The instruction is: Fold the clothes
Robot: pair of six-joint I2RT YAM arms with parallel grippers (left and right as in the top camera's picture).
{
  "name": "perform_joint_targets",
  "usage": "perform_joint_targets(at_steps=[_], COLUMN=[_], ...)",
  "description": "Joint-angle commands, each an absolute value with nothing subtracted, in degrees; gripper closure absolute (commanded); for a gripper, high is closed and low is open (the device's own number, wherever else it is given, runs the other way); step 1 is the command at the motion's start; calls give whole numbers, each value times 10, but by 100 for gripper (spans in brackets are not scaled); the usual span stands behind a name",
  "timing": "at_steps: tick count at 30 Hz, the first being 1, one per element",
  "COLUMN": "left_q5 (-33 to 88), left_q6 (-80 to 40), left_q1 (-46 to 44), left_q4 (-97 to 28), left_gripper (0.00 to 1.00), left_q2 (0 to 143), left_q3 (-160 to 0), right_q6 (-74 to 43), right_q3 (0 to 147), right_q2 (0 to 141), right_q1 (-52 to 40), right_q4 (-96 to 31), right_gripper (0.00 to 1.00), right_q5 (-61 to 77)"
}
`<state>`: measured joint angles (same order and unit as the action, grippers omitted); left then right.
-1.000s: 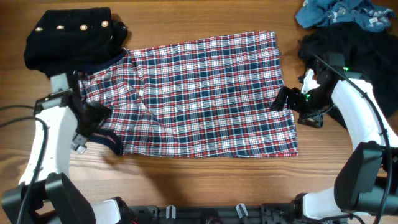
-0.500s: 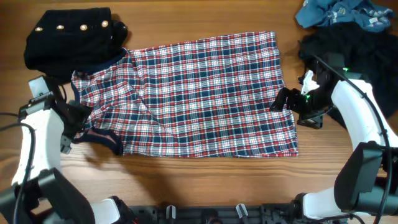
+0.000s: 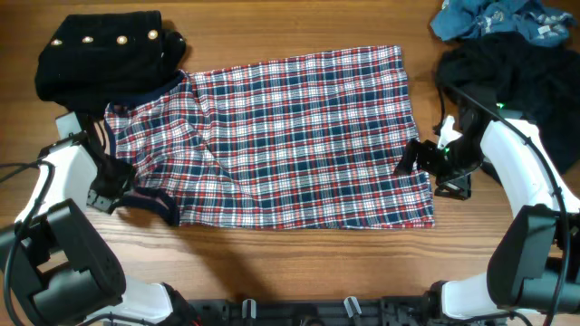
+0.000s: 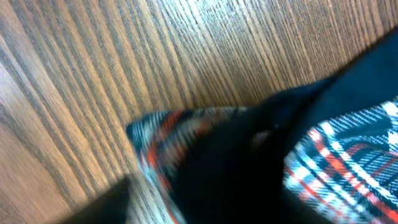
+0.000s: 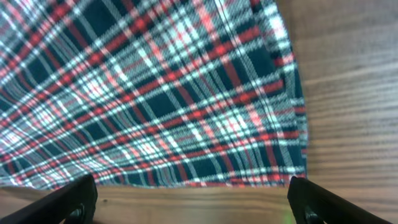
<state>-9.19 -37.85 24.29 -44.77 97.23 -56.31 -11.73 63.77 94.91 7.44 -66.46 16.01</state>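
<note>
On the bench (image 3: 299, 272), the plaid garment (image 3: 290, 136) is lying spread flat, seemingly awaiting its first fold. The right pincer (image 3: 415, 158) is hovering wide open at the right hem. The left pincer (image 3: 112, 181) is sitting at the left corner, closing but not yet shut. Next, both need firm edge holds.

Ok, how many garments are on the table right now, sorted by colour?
Red, navy and white plaid garment: 1
Black: 2, the studded black garment at top left and the black heap at right, counted as one piece
Blue garment: 1
Total: 4
</note>
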Motion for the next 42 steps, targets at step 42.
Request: perform_joint_targets(at_steps=[42], left_q5=[-102], left_q6=[-332], left_q1=[247], left_q4=[-390], left_gripper=[96], left_q2=[976], left_q3=[-562], right_q6=[-110], right_q3=[525], right_q2=[938], right_q1=[180], right_q4=[-581], right_gripper=[0], right_q5=[232])
